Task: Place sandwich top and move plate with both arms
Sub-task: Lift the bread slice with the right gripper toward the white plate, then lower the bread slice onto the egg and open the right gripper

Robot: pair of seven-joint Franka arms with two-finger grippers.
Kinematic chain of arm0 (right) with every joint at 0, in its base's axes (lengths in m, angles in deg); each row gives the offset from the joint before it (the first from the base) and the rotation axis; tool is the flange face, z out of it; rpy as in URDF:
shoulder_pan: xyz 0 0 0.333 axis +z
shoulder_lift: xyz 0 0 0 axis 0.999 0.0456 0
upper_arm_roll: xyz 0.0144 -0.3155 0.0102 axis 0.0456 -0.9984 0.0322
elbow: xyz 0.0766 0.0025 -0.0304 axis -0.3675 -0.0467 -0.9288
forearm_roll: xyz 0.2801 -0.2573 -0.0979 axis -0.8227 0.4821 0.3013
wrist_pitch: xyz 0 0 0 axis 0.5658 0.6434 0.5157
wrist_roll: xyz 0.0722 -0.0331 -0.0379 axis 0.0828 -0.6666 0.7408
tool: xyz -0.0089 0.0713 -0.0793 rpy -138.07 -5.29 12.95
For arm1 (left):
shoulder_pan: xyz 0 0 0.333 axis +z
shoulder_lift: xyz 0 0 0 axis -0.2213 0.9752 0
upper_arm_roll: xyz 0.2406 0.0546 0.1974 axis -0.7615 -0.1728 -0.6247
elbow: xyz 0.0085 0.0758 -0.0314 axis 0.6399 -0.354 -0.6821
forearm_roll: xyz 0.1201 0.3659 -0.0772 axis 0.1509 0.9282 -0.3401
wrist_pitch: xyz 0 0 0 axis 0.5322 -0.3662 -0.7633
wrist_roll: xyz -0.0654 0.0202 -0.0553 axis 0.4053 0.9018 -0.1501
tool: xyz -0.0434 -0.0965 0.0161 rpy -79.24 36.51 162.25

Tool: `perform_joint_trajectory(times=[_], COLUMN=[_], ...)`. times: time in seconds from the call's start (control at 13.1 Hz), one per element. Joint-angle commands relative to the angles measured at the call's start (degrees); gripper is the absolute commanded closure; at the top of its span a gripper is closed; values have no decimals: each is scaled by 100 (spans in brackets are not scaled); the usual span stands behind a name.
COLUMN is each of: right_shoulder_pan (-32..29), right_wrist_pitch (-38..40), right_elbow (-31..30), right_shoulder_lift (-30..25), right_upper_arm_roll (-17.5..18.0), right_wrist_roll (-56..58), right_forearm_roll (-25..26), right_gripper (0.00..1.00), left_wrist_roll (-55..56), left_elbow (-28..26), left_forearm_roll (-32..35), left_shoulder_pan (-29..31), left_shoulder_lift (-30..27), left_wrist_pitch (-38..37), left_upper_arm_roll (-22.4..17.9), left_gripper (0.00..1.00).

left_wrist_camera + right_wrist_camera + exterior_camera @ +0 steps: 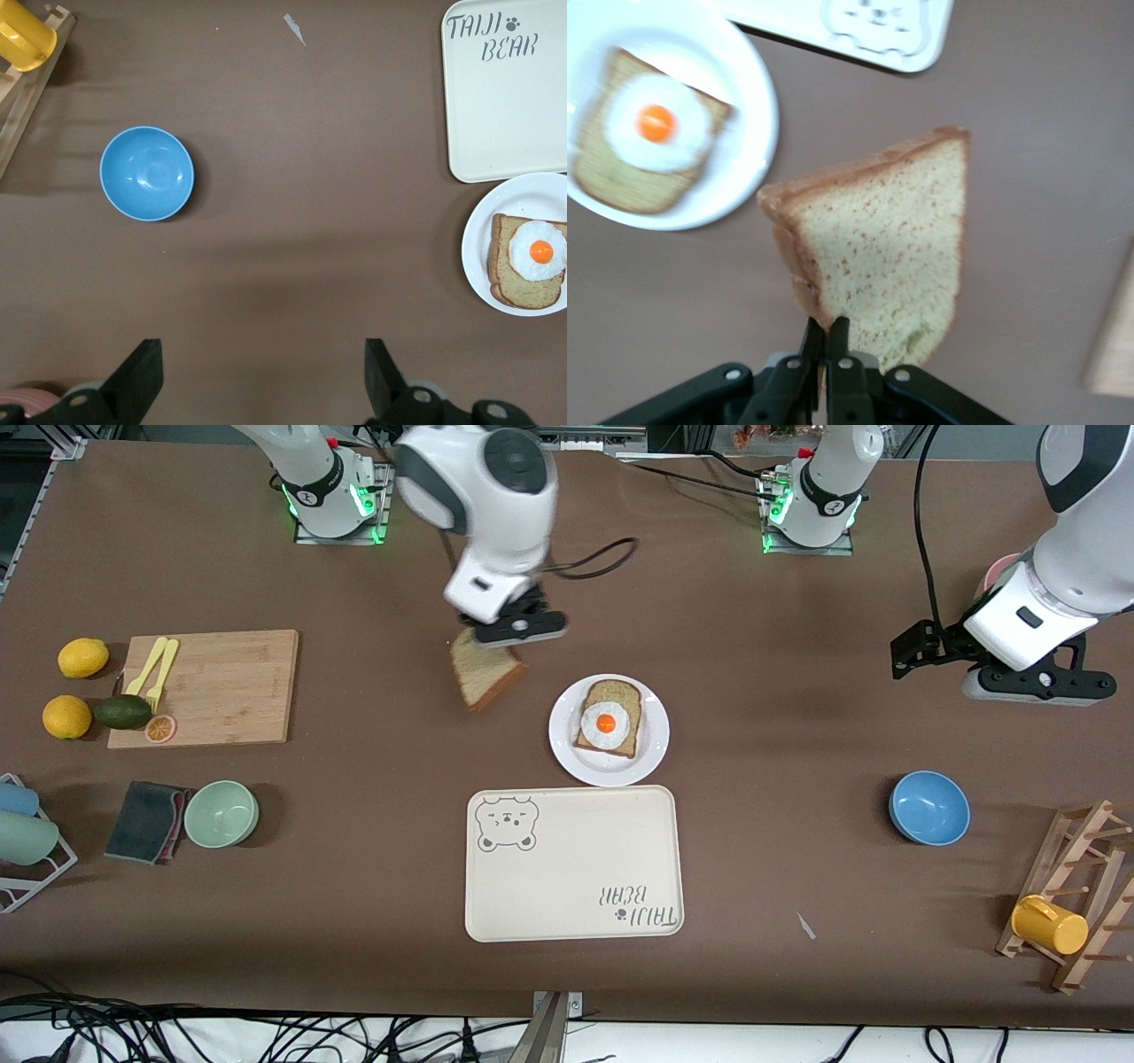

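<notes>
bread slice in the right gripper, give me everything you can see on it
The sandwich top is a square-ish slice of tan, speckled bread with a darker brown crust. It hangs tilted in the air, pinched at one edge by the right gripper, whose fingers are shut on it. It is over bare table between the cutting board and the plate, not yet above the plate. Nothing else touches it. It looks whole, with no visible tear.
</notes>
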Motion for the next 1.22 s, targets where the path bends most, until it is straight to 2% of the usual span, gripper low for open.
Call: perform_joint_trajectory(times=[0.0, 0.15, 0.3, 0.46, 0.61, 0.76, 1.14], right_shoulder_pan=[646, 911, 1008, 930, 859, 859, 920], right_wrist_pitch=[174, 51, -2, -282, -800, -811, -1056], right_elbow=[1711, 2669, 3068, 3078, 3078, 3078, 3078], right_shoulder_lift=[1512, 2250, 2596, 2614, 2728, 2772, 3141], right_upper_arm_roll=[-106, -185, -185, -194, -220, -439, -458], right_wrist_roll=[-786, -971, -1112, -1261, -1551, -1631, -1807], right_forearm_roll=[201, 184, 184, 106, -280, -308, -308], right_gripper=[100, 100, 100, 100, 100, 100, 100], left_wrist_roll=[-40, -40, -40, -40, -66, -66, -14], left_elbow=[129, 129, 137, 129, 129, 137, 129], left_forearm_roll=[-145, -145, -145, -145, -145, -145, -145], left_shoulder_pan=[1, 1, 1, 1, 27, 19, 1], left_shoulder_lift=[45, 45, 45, 45, 45, 45, 45], left_wrist_pitch=[-78, -78, -70, -78, -70, -70, -78], left_upper_arm_roll=[-2, -2, -2, -2, -2, -2, -2], left_gripper=[0, 0, 0, 0, 0, 0, 0])
